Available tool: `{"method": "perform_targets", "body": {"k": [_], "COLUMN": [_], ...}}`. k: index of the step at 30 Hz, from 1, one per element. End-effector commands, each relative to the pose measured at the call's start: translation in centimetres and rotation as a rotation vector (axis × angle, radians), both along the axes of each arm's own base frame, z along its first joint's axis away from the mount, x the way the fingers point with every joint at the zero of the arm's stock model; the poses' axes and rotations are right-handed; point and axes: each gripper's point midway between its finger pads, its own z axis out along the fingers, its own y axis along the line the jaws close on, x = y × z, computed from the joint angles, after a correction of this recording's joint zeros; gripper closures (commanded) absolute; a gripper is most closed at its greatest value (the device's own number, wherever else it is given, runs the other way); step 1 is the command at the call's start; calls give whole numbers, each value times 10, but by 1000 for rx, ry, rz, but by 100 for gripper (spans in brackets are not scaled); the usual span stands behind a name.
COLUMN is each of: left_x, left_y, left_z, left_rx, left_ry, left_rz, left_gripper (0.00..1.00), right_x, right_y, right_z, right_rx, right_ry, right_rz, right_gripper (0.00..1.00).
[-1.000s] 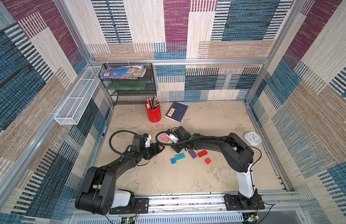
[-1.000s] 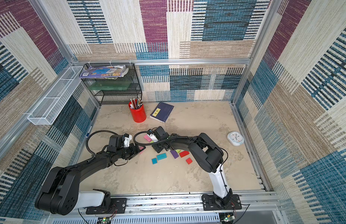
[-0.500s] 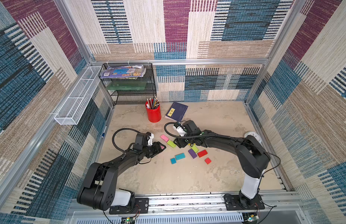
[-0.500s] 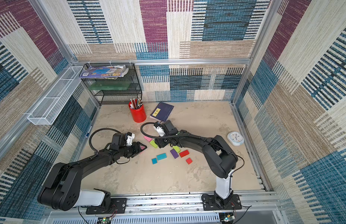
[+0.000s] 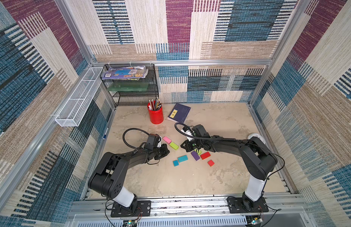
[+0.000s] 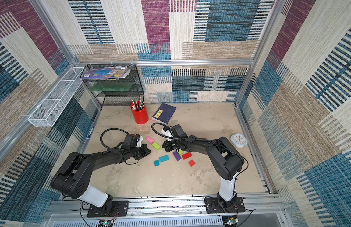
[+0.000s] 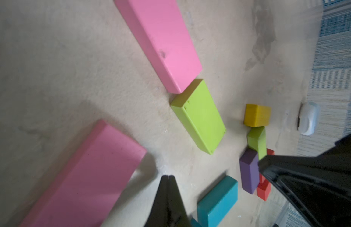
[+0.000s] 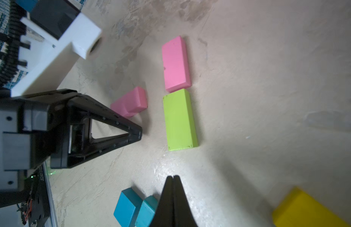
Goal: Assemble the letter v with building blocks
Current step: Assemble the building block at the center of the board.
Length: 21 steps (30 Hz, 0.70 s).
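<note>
Progress looks early to me: a flat pink rectangular block [image 5: 167, 139] and a flat lime green rectangular block [image 5: 174, 145] lie end to end, touching, in one slanted line on the mottled beige tabletop [image 5: 190, 182]. I read that line as the first stroke of the V. A second pink rectangular block [image 7: 88, 176] lies flat just beside my left gripper [image 7: 168, 177], off that line and angled to it, so I judge it is not yet placed. That gripper's tips are pressed together with nothing between them. The right gripper [image 8: 173, 177] is likewise closed and empty, low over the table near the lime green block. Closed tips give me a narrow point for nudging a block straight, which I take to be why both are pinched. The spare pieces sit nearer the right arm: a teal rectangular block [image 5: 182, 158] just beside a small teal square block [image 5: 175, 163], a purple rectangular block [image 5: 195, 155], a red rectangular block [image 5: 205, 155], a small red square block [image 5: 211, 163] and a yellow block [image 7: 257, 118], handy for the second stroke.
</note>
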Motion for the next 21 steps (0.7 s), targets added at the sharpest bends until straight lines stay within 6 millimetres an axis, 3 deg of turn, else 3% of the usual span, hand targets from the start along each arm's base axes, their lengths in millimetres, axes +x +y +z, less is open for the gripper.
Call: {"method": "perform_targets", "body": {"k": [1,10,21], "left_x": [12,12,19], "left_y": [6,12,3], "left_z": [-2,-7,-21], "left_rx": [40,84,37], "left_ry": [-25,-29,1], "left_rz": [84,136,163], "left_gripper": [100,100,100], "right_x": [0,-2,0], "right_y": [9,4,4], "right_z": [-2,-23,-43], "right_rx": [45,37,42], "right_ry": [22,59,100], "right_rz": [5,-7,-40], "right_gripper": [100,100,100]}}
